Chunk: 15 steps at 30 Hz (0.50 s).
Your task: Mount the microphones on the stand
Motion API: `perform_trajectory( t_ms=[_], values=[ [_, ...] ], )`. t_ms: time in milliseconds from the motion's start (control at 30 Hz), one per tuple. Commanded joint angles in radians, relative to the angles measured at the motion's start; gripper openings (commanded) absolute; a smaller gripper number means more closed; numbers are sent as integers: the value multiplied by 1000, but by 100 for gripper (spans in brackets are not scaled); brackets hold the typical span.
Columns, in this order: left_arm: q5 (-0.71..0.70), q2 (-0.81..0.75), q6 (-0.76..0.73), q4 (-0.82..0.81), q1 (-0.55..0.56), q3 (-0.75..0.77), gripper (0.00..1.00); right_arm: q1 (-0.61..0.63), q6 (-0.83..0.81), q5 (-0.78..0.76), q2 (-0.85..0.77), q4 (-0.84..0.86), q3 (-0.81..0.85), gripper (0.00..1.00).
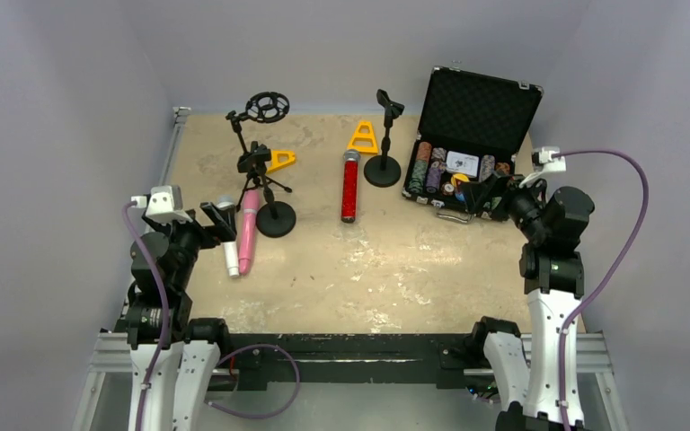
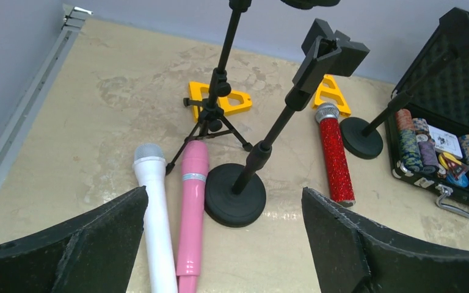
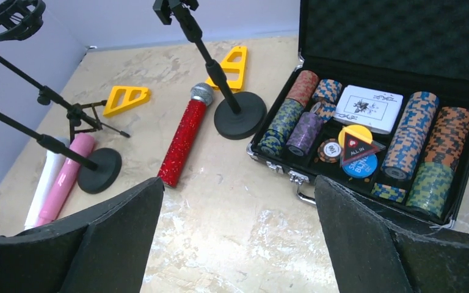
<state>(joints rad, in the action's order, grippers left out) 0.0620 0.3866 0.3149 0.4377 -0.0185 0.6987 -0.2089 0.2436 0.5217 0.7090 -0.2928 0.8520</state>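
Observation:
Three microphones lie flat on the table. The pink one and the white one rest side by side at the left, next to a round-base stand with a clip on top. The glittery red microphone lies between that stand and a second round-base stand. A tripod stand with a ring mount is at the back. My left gripper hovers open over the white and pink pair. My right gripper is open and empty.
An open black case of poker chips stands at the back right, close to my right gripper. Two yellow triangular pieces lie near the stands. A metal rail runs along the table's left edge.

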Motion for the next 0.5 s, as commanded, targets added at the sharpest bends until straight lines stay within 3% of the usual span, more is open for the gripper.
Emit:
perform_trajectory(
  t_ms=[0,67,167,200,467],
  values=[
    [50,8,43,-26,-1,-22,100,-1,13,25,-14,10,-6,99],
    [99,14,35,-18,0,-12,100,-1,-53,127,-23,26,-27,99],
    [183,20,35,7,1,21,100,2,-386,561,-35,16,-102,99],
    [203,20,43,20,1,36,100,7,-468,634,-39,-10,-116,99],
    [286,149,84,244,1,306,100,28,-544,626,-24,-60,-115,99]
  ],
)
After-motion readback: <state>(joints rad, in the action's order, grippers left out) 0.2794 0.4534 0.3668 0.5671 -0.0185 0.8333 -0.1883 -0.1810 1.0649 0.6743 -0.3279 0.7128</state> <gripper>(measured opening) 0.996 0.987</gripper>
